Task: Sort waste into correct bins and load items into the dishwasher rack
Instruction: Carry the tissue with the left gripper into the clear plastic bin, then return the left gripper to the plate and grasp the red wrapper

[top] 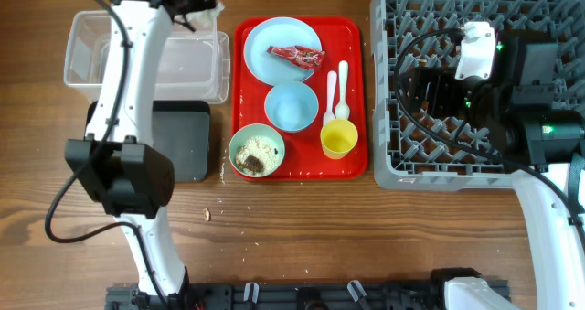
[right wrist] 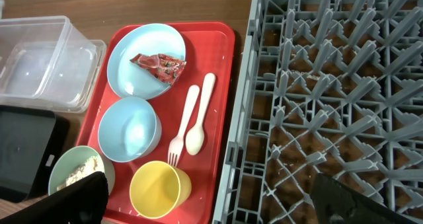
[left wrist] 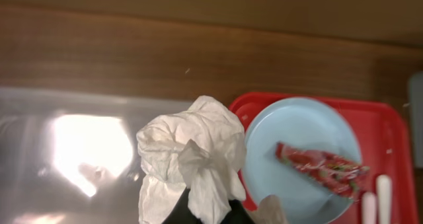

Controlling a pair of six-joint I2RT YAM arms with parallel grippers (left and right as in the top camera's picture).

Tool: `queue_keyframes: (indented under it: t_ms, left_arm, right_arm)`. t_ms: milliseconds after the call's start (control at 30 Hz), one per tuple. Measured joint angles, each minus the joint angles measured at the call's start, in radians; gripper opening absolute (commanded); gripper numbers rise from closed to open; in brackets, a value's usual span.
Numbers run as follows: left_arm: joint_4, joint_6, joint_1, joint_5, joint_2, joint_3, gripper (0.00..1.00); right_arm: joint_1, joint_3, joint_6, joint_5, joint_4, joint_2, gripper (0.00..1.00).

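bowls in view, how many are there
2. A pale blue bowl sits empty in the middle of the red tray. A pale green bowl is at the tray's near left corner and holds food scraps. None looks hidden.

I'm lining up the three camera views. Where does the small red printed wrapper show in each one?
Overhead: the small red printed wrapper lies upper centre, on the pale blue round plate at the far end of the flat red serving tray.
Left wrist: the wrapper is at lower right, on the same plate.
Right wrist: the wrapper is at upper left, on the plate.
Shared landmark: the pale blue plate under it.
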Motion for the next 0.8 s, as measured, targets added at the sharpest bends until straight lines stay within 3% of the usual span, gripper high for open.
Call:
queue_keyframes:
  t_ms: [67,133,233,267,533,600,800]
  left_arm:
    - [-0.037,0.000,0.038,0.000,0.012,-0.011,0.10]
    - [-0.049,-0.003,0.074,0.000,0.027,-0.035,0.29]
    - [-0.042,-0.004,0.110,-0.001,0.058,-0.079,0.77]
    - [-0.032,-0.007,0.116,0.000,0.069,-0.097,1.00]
    - [0.024,-0.008,0.093,0.038,0.093,-0.065,0.99]
    - [0.035,-0.016,0.061,0.068,0.093,-0.017,0.95]
    - [0.043,-0.188,-0.116,0.086,0.100,0.012,1.00]
  right_arm:
    - [0.000,0.000,0.000,0.000,0.000,0.000,1.00]
    - [0.000,0.000,0.000,0.000,0.000,0.000,1.00]
    - [0.000,0.000,0.000,0.000,0.000,0.000,1.00]
    - [0.000,0.000,0.000,0.000,0.000,0.000,1.00]
    - [0.000,0.000,0.012,0.000,0.000,0.000,1.00]
    - [0.000,0.000,0.019,0.000,0.000,0.000,1.00]
    - [0.000,0.000,0.023,0.000,0.000,0.000,1.00]
